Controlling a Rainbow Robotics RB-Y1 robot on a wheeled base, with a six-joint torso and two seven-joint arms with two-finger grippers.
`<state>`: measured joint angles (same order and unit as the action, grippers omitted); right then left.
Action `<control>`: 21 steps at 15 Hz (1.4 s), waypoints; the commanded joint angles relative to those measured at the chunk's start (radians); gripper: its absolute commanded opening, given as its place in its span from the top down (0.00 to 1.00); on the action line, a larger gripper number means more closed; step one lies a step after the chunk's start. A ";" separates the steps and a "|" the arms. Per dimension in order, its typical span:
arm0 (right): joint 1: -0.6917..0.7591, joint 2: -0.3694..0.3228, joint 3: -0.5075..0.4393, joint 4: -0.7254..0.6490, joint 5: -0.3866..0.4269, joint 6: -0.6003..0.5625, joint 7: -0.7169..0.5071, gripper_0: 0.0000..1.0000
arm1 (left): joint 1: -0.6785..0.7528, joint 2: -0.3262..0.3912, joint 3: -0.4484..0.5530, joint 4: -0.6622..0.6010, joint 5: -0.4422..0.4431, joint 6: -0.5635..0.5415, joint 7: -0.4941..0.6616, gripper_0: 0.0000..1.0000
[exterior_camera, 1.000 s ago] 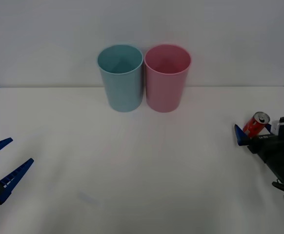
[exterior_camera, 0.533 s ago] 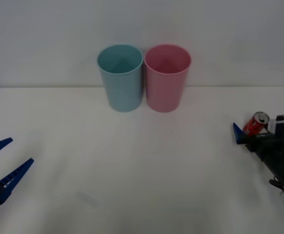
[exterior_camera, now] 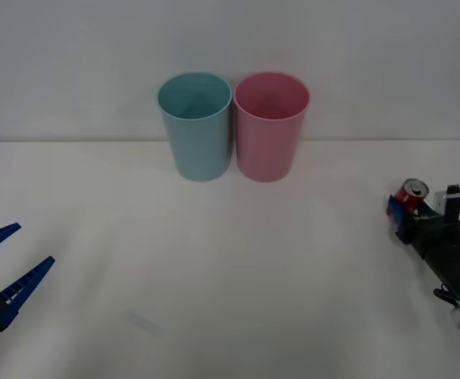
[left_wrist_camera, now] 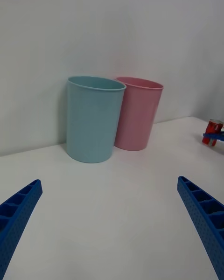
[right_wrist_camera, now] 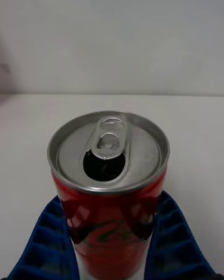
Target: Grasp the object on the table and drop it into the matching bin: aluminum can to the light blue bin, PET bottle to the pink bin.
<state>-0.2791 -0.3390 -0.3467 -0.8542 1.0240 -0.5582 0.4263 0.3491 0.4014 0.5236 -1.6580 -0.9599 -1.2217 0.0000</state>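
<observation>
Right wrist view puts the aluminum can [right_wrist_camera: 108,186] directly between the right gripper's [right_wrist_camera: 109,242] two blue ribbed fingers [right_wrist_camera: 44,240], which press against its red sides, so the gripper is closed on the can. The can stands upright, its silver top facing the camera, with the pull tab lying flat and the drinking hole open and dark.

From the front view, the same can [exterior_camera: 410,194] sits at the far right of the white table [exterior_camera: 238,260], at the tip of the right gripper [exterior_camera: 404,212], whose black arm runs off toward the lower right corner. The can still rests on the tabletop. This view gives the can's place on the table, which the wrist camera does not; the wrist camera gives the finger contact and the opened top, which are too small to read from the front.

Well apart from the can, at the back middle of the table, the light blue bin [exterior_camera: 195,126] and the pink bin [exterior_camera: 270,126] stand upright, side by side and about touching, blue on the left. What shows of both interiors is bare wall.

Over the near left corner of the table, the left gripper [exterior_camera: 5,268] hangs idle with its fingers spread wide. Its wrist camera looks across at both bins [left_wrist_camera: 94,119] [left_wrist_camera: 138,113] and catches the red can [left_wrist_camera: 213,132] small in the distance.
</observation>
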 commanded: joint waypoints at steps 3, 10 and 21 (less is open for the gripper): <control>0.005 0.000 0.000 0.000 -0.012 -0.023 0.000 1.00 | 0.000 0.000 0.000 0.000 0.000 0.000 0.000 0.00; 0.201 -0.017 0.074 -0.292 -0.039 -0.051 -0.107 1.00 | 0.000 0.000 0.000 0.000 0.000 0.000 0.000 0.00; 0.488 -0.077 0.153 -0.770 -0.028 -0.094 -0.455 1.00 | 0.000 0.000 0.000 0.000 0.000 0.000 0.000 0.00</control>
<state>0.1943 -0.4156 -0.1933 -1.5935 0.9911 -0.6450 -0.0044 0.3490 0.4014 0.5236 -1.6581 -0.9599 -1.2217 0.0000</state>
